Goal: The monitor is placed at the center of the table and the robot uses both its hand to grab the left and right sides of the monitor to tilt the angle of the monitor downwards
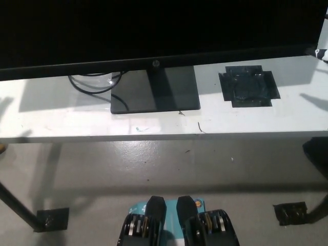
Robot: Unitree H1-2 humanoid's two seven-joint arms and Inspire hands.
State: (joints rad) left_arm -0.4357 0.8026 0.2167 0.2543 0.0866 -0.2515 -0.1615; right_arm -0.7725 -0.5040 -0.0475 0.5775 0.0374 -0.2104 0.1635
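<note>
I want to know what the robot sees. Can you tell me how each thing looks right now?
Large black flat-screen monitor: screen dark, standing on the table.
Flat black rectangular monitor stand base: flat on the white table.
Black cable: looped loosely behind the base, lying on the table.
Black taped square patch: stuck flat on the table.
Robot's hands: neither clearly in view; something black and white shows at the right edge.

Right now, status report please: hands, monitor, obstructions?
Left hand out of view. Right hand at frame's right edge, grip unclear. HP monitor on white table; cable by stand.
</note>
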